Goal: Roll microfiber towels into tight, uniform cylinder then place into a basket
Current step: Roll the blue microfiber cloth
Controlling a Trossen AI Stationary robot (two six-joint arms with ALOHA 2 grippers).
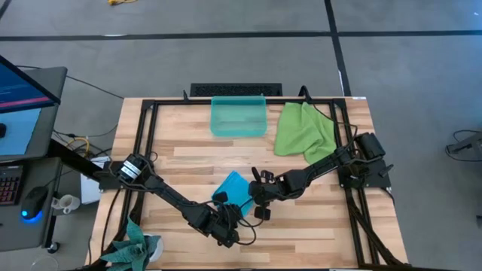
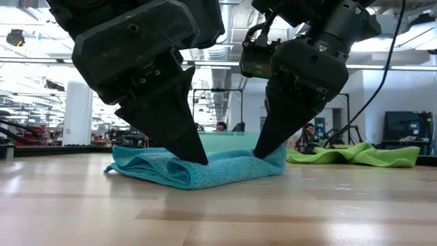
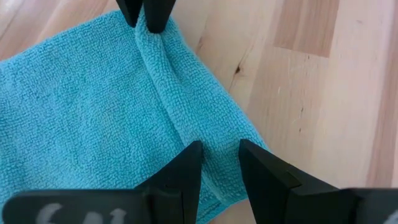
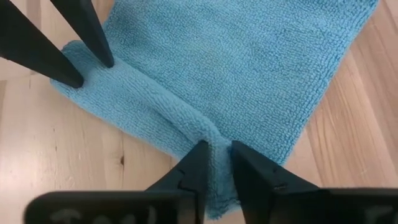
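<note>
From overhead both arms hide most of the blue towel, yet the wrist views show left pincer and right pincer each open around its rolled edge at the desk's six o'clock.

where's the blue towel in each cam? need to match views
High: blue towel at front centre of the table, between the two pincers.
Low: centre, a low folded heap on the wood under both pincers.
Left wrist: fills the left half, a raised fold running between the fingers.
Right wrist: upper centre and right, rolled edge toward the fingers.
Shared landmark: the raised fold, straddled at both ends.
</note>
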